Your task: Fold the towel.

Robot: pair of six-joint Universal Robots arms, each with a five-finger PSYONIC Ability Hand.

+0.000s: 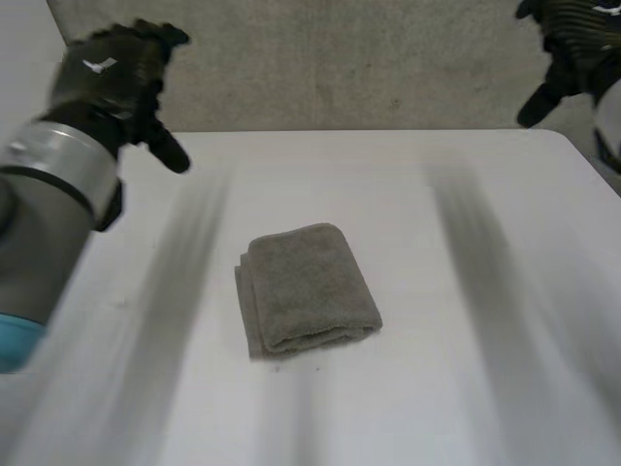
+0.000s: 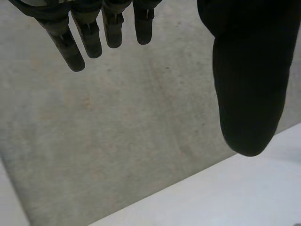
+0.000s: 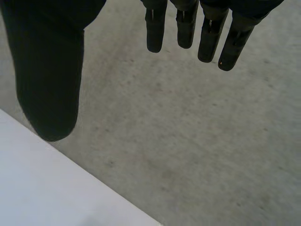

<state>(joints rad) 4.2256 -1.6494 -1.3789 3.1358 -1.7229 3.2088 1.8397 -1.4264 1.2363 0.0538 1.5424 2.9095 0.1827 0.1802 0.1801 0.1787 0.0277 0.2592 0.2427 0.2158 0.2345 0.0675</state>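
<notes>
Grey towel (image 1: 306,289) folded small, central on desk (image 1: 466,388) | left hand (image 1: 112,73), right hand (image 1: 572,39) raised far, fingers relaxed, empty | we judge: retreat high, avoid brushing the layers.

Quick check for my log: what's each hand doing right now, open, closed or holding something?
Left hand: open, holding nothing.
Right hand: open, holding nothing.

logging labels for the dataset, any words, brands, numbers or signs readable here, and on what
No readable text anywhere.
towel: plain, no tag or label showing.
table: no print.
left hand: a small pale mark on its back, too small to read.
</notes>
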